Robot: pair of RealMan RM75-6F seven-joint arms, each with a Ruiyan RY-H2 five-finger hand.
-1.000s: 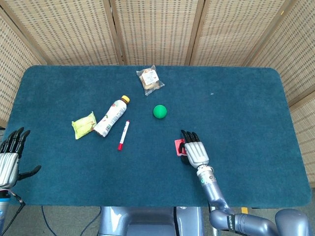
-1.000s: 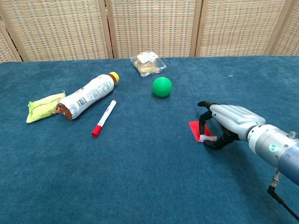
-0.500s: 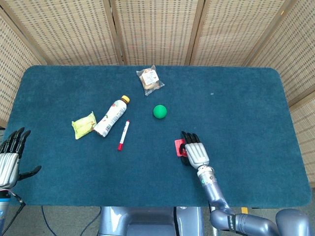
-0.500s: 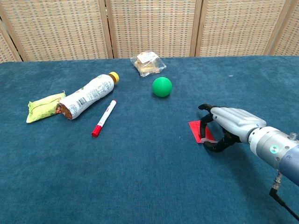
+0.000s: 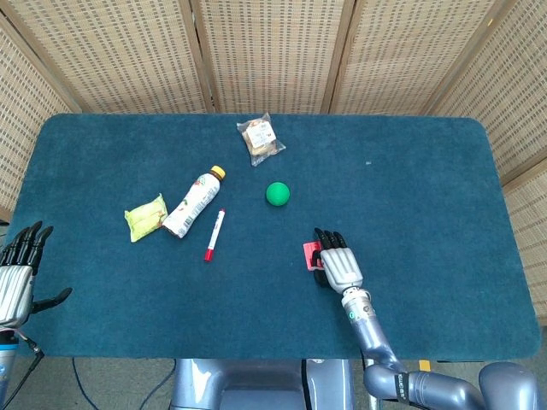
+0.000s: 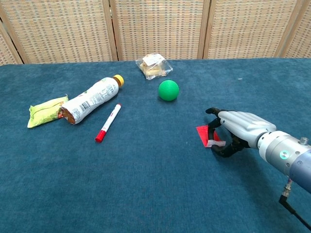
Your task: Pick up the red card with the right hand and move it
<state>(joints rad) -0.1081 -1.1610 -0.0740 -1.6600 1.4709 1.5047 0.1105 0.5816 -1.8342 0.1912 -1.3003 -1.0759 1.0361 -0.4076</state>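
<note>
My left hand [image 5: 17, 278] at bench [image 5: 427, 188] near-left edge: fingers spread, holding nothing. Red card [image 6: 204, 134] near bench middle-right, corner tipped up, rest seemingly on cloth. My right hand [image 6: 238, 128] arched over card, fingers [image 6: 212, 127] curled round its edge. Full grip? Cannot tell. Judgement: grasp under way; lift and move not yet done.

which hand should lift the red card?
Right. The right hand is already over the card with fingers curled at its edge. The left hand is open at the table's near-left edge.
</note>
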